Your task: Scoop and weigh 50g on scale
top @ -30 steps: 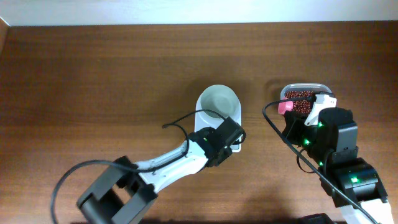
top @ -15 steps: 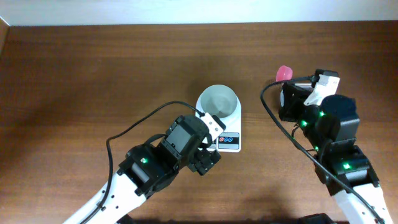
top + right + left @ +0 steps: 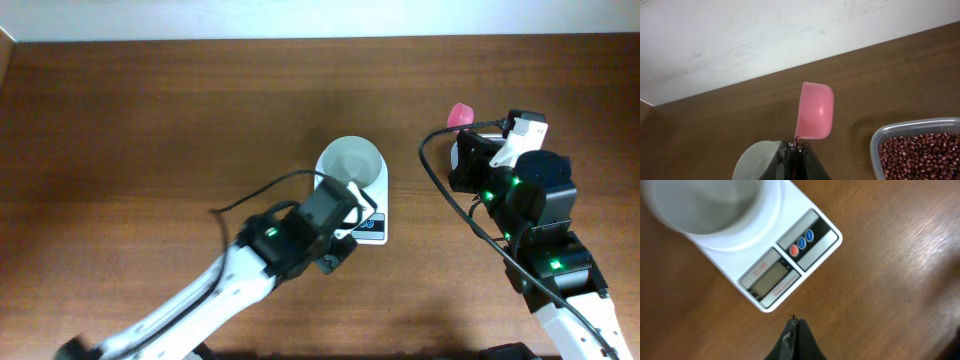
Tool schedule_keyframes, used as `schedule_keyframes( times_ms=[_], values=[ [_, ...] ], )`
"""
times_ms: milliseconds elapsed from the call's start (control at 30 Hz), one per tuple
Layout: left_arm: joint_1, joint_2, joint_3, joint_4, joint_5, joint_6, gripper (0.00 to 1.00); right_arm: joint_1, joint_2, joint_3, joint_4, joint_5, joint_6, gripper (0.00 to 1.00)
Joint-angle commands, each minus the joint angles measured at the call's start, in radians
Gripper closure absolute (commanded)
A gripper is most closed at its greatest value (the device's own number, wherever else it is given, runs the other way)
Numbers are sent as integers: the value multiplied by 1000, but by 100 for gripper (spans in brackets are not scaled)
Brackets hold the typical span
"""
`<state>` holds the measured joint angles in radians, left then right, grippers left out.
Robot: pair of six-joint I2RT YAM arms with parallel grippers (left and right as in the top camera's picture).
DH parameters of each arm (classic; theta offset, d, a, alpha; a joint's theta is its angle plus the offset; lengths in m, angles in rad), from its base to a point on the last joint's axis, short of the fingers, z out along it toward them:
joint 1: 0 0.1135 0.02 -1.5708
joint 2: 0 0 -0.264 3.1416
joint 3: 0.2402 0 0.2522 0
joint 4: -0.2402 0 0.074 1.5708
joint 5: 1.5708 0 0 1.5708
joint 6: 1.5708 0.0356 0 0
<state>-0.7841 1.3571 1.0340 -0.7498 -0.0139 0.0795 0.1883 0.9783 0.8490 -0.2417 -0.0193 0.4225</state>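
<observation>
Bearing illegible lettering, scale (image 3: 747,247) display (image 3: 767,277)

Overhead, I've got bright, even light on the table (image 3: 150,120), with only soft shadows under both arms. The left arm (image 3: 180,315) smears into blur at lower left. Left wrist view: the scale (image 3: 785,275) goes soft at upper left, and glare streaks the table at right. Right wrist view: the wall (image 3: 740,40) glows pale, the pink scoop (image 3: 816,111) is crisp, and the right gripper (image 3: 794,147) is dark and fuzzy at the bottom edge.

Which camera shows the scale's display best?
Left wrist: the scale sits close, display and buttons unobstructed. Overhead, the left arm hides the display. Right wrist catches only the bowl's edge.
</observation>
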Motion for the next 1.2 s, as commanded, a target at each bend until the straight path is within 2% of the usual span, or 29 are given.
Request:
schedule_keyframes(
  times_ms=[0, 100, 200, 333, 467, 1167],
  values=[
    [-19, 162, -5, 79, 45, -18, 100, -6, -3, 17, 3, 15, 5, 96],
    [-18, 308, -5, 195, 44, -18, 100, -6, -3, 17, 2, 15, 5, 96],
    [-18, 377, -5, 286, 44, -12, 100, -6, -3, 17, 2, 15, 5, 96],
    [-18, 405, -5, 314, -56, 16, 100, -6, -3, 17, -1, 15, 5, 96],
    [-18, 422, -5, 379, -70, 31, 100, -6, -3, 17, -4, 15, 5, 96],
    [-18, 463, -5, 397, -88, 31, 100, -6, -3, 17, -5, 15, 5, 96]
  ],
)
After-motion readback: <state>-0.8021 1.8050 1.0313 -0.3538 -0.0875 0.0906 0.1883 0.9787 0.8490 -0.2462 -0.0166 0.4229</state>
